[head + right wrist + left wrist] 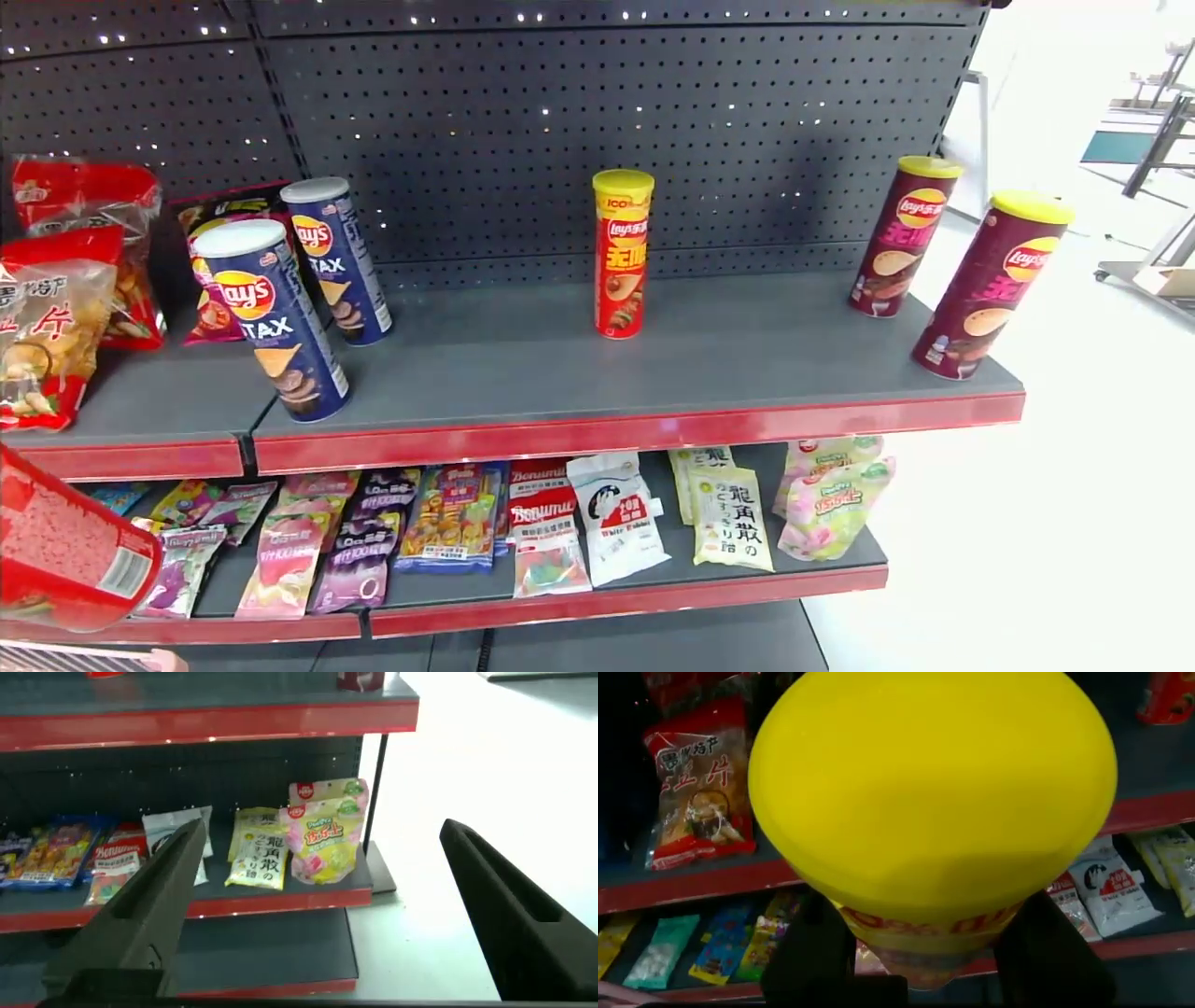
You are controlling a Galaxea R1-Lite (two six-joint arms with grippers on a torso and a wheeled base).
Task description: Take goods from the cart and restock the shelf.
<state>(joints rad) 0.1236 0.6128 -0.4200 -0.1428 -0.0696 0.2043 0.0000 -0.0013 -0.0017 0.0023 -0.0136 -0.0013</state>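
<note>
**Low on the left: a tilted red can in my grip**

Down by the lower shelf, on the left, my left gripper (932, 963) is squeezing a red chip can (65, 560) by its sides. My right gripper (327, 924) is hanging wide open and holding nothing.

The can is lying tilted, not standing. Its long side is running from the yellow lid (934, 793), which is facing back at my wrist camera, to the bottom end, which is pointing toward the shelves.

I am thinking about what may go wrong. If I am lifting it straight up, it may bump the red edge of the top shelf (635, 431). If I am setting it down tilted, it may fall and roll. It may also knock the blue chip can (275, 317) standing near the front.
</note>
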